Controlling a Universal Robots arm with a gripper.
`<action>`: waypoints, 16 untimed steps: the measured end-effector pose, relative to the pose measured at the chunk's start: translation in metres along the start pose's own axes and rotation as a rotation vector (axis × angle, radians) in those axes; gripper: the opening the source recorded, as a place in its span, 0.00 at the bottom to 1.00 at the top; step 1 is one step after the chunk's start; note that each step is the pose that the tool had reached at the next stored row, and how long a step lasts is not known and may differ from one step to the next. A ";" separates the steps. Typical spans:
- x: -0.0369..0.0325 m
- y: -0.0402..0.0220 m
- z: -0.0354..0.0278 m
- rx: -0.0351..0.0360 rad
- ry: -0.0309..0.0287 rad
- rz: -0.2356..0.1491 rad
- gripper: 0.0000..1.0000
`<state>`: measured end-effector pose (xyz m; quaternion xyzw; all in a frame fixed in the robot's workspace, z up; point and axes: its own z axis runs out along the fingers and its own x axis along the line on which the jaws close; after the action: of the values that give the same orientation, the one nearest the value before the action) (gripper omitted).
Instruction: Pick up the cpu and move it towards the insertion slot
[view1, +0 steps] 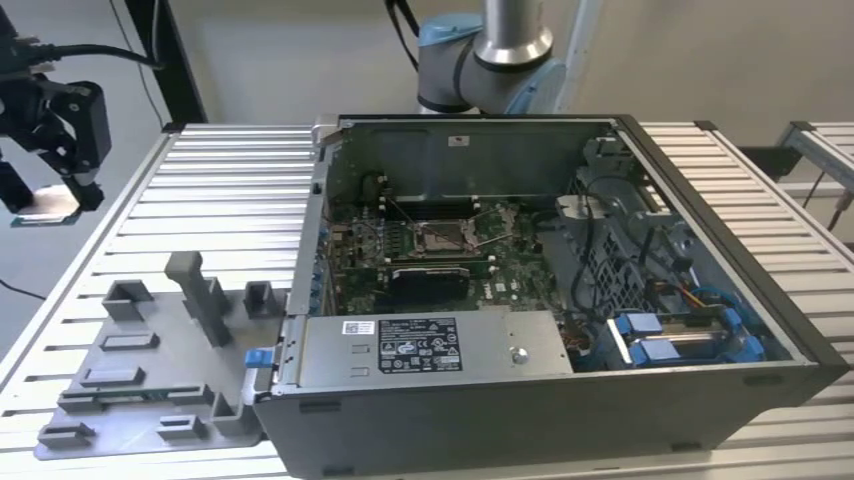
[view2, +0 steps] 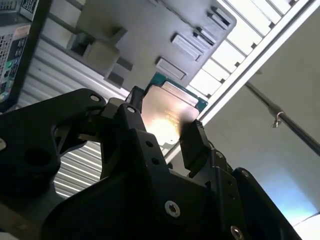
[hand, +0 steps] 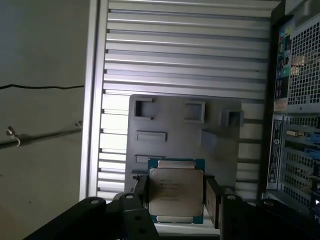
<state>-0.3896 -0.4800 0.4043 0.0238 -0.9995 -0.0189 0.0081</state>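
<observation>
Exterior view, upper left: jaws clench the thin silvery square cpu (view1: 48, 204); best carried level toward the silver-framed insertion slot (view1: 447, 237).

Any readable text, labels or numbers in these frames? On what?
None can be read.
cpu in the gripper: print lines on its top, blurred.
Large white label inside the computer case: too small.
Small white sticker beside it: too small.
Stickers on the case's back: blurred.
</observation>
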 end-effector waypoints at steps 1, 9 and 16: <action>-0.0026 0.0002 0.0000 -0.0001 -0.0001 0.000 0.00; -0.0252 0.0027 -0.0002 0.0000 0.0000 0.000 0.00; -0.0462 0.0052 -0.0004 -0.0001 -0.0002 0.000 0.00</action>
<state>-0.3437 -0.4726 0.4042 0.0238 -0.9995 -0.0190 0.0080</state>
